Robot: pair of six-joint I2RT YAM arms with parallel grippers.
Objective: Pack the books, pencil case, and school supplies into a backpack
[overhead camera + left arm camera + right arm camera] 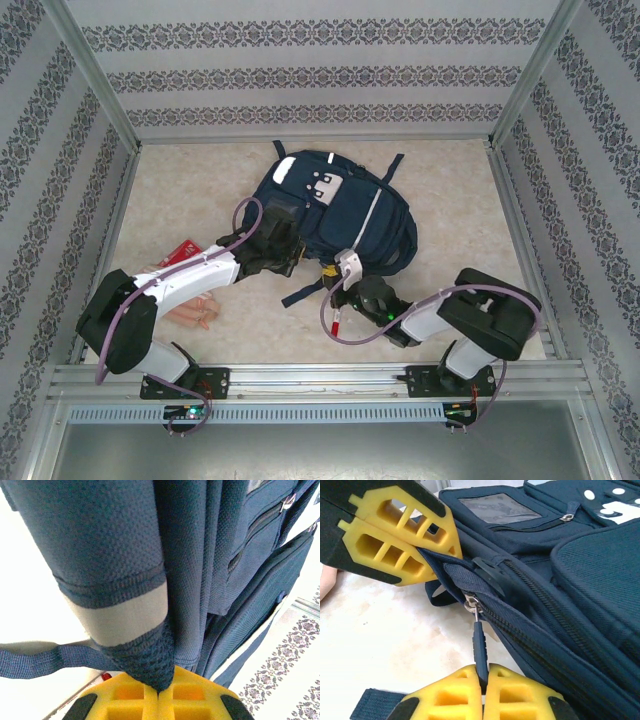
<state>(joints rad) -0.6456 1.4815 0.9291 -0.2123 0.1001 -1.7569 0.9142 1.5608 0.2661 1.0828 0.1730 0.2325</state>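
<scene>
A large navy-blue woven fabric backpack lies flat in the middle of a pale, marble-patterned table. Its front faces up, showing white patches and a thin pale stripe. Its far end lies near the back wall and one dark strap trails toward the arms.

The left gripper has blocky yellow fingers with open ribbed cells. It is clenched on a coarse mesh-textured corner of the bag, just below a smooth grey reflective band. In the right wrist view the same gripper pinches the bag's rim beside the zip track.

The right gripper is clamped tight on the slim dark zip pull, which hangs from a small metal slider at the near end of the toothed zip.

A soft peach-pink ribbed pencil case rests on the table by the left arm, partly under it. A thin book shows a red corner just beyond that arm.

Bare tabletop lies open to the right of the bag and at the far left corner. Metal rails edge the table on all sides.
</scene>
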